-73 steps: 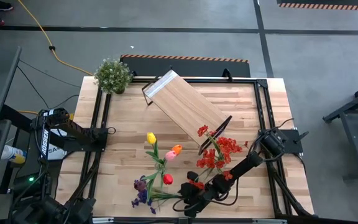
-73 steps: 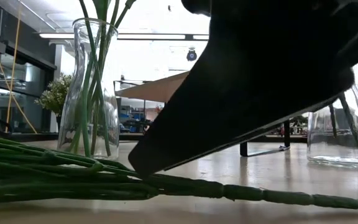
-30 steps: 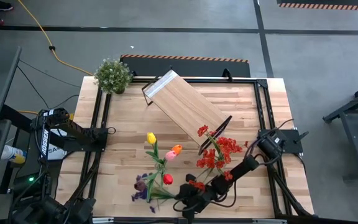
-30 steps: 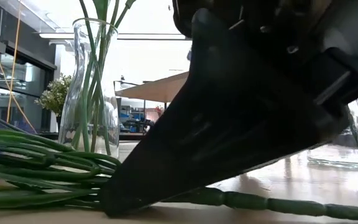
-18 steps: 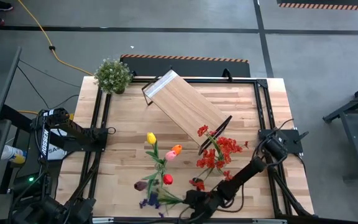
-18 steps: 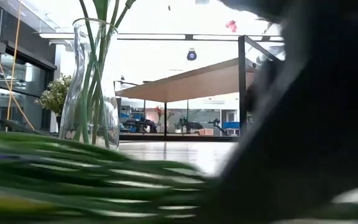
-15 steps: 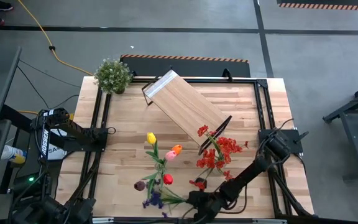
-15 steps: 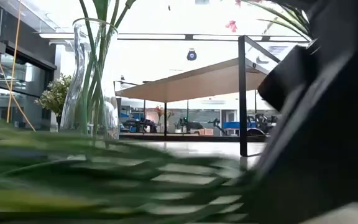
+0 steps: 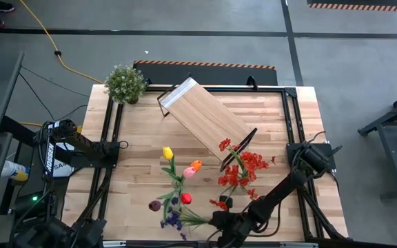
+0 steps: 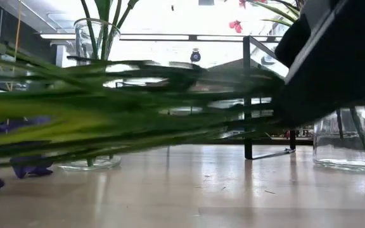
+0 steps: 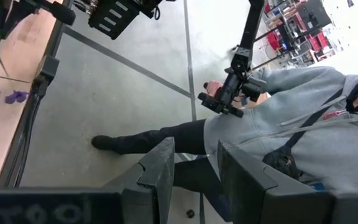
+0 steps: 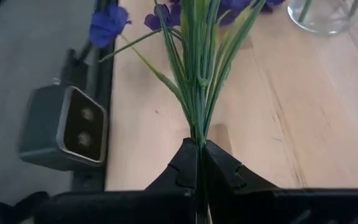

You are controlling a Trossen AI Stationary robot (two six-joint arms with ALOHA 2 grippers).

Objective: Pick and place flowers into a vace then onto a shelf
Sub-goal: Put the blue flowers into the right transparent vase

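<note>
1. The left arm waits at the left edge of the light butcher-block counter [image 9: 136, 158]. Its left claw [image 11: 194, 171] points off the counter toward the grey floor and a person in a grey hooded top [image 11: 291, 134]; its two dark fingers stand partly apart with nothing between them.
2. At the counter's far-left corner stands a bushy green potted plant [image 9: 125, 83].
3. The long rectangular light-wood shelf on a thin black metal frame [image 9: 202, 120] lies diagonally across the middle of the counter, from near the plant toward the right.
4. A clear glass vase [image 10: 99, 95] holds upright green stems whose yellow, orange, pink and red tulip heads [image 9: 182, 172] show from above, near the counter's middle.
5. The purple flower spray with long green grass-like stems [image 12: 197, 62] is held off the counter near the front edge, its blossoms [image 9: 171, 219] left of the claw and in front of the tulips.
6. The right claw [image 12: 198, 163] is low at the front edge, fingers pressed together on the spray's stem ends.
7. A second clear glass vase [image 10: 346, 136] holds red small-blossom sprays [image 9: 243, 169], right of the tulips, just beside the shelf's near end.
</note>
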